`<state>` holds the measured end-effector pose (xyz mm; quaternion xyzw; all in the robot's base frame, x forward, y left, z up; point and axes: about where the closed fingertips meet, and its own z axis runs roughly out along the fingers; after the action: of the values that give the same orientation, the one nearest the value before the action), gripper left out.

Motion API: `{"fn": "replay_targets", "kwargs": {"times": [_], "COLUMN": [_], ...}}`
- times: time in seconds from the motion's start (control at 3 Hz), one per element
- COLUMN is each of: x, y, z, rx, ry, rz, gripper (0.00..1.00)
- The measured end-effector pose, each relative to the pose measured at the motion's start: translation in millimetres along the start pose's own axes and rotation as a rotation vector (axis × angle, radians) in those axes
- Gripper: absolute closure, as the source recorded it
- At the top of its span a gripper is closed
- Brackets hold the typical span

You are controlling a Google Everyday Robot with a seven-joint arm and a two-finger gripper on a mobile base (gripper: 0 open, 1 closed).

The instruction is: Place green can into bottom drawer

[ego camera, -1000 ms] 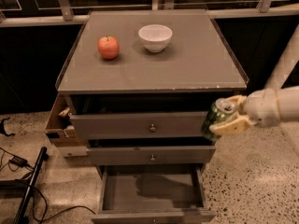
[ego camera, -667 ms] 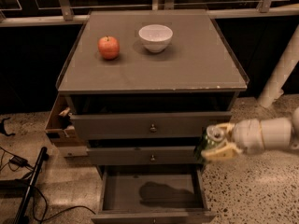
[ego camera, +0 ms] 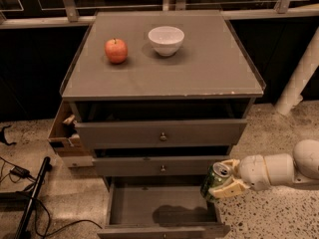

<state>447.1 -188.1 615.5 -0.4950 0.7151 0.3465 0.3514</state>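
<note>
The green can (ego camera: 213, 180) is held tilted in my gripper (ego camera: 222, 181), which is shut on it. The gripper comes in from the right on a white arm (ego camera: 279, 171). The can hangs at the right front corner of the cabinet, just above the right edge of the bottom drawer (ego camera: 162, 206). That drawer is pulled open, and its grey inside shows only a shadow. The two upper drawers with small knobs (ego camera: 162, 136) sit above it.
A red apple (ego camera: 115, 50) and a white bowl (ego camera: 166, 40) stand on the cabinet top (ego camera: 164, 78). A cardboard box (ego camera: 64, 133) sits at the cabinet's left side. Black cables and a stand (ego camera: 30, 198) lie on the floor at left. A white pipe (ego camera: 299, 78) rises at right.
The gripper with the green can has moved down and a little left, from level with the top drawer to just above the open bottom drawer's right edge.
</note>
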Motion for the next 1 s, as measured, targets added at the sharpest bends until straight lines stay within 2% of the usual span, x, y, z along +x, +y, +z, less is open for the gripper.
{"fn": "replay_targets", "kwargs": {"times": [0.33, 0.67, 1.0], "x": [42.7, 96.1, 96.0], "y": [-4.8, -10.0, -10.0], "z": [21.1, 71.2, 71.2], "rx": [0.028, 0.030, 0.030], "ry": [-0.019, -0.060, -0.060], "rz": [-0.078, -0.196, -0.196], "gripper": [1.00, 1.00, 1.00]}}
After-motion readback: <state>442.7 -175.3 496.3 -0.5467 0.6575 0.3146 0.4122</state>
